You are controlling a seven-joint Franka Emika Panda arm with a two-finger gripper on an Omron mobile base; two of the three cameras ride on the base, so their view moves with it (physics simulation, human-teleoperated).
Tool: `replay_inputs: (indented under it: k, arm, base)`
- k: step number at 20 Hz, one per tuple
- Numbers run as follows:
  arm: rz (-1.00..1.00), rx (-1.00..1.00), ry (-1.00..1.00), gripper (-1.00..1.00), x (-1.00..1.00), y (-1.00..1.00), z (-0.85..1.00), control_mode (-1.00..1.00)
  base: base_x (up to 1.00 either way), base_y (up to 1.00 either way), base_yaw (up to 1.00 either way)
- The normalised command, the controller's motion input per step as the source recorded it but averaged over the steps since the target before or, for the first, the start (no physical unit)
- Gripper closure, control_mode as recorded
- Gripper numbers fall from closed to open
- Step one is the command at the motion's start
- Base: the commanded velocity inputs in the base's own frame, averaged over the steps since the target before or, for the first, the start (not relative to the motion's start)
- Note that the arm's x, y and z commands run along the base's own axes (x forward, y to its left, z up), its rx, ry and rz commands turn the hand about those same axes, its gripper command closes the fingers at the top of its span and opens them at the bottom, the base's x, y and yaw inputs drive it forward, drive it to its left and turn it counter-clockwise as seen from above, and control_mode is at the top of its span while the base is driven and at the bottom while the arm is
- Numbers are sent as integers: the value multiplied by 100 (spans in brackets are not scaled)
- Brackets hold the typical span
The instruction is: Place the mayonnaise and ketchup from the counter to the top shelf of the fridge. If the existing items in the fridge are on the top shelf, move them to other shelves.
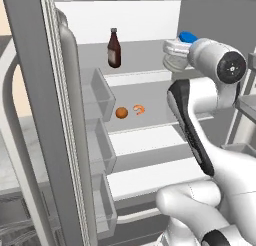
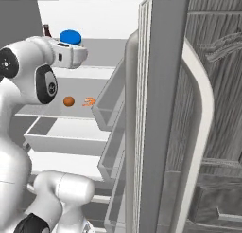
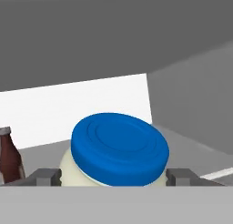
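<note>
gripper (image 3: 113,176) clenched wide around the mayonnaise jar (image 3: 113,161), one finger (image 3: 45,176) on each side; blue lid (image 3: 119,148) at centre of the hand view. in the left base view, jar (image 1: 181,49) sits upper right, at top shelf (image 1: 140,62) level. brown bottle (image 1: 114,48) stands upper centre. orange ball (image 1: 121,113) and shrimp (image 1: 139,109) on the shelf below.
</note>
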Motion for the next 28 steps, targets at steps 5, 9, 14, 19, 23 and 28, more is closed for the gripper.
replay_inputs:
  k: [5, 9, 14, 19, 23, 28]
  arm:
    - [21, -14, 7, 100, 66, 0, 54, -100]
    - [13, -25, 17, 100, 44, 1, 16, -100]
    - [0, -25, 1, 100, 9, 10, -14, -100]
    - [0, -14, -4, 100, 48, 1, -30, -100]
    - [0, -3, 0, 100, 65, 0, -34, -100]
    - [0, 0, 0, 100, 78, 0, -30, -100]
  base:
    - [0, 0, 0]
    - [0, 0, 0]
    - [0, 0, 0]
    - [0, 0, 0]
    - [0, 0, 0]
    - [0, 0, 0]
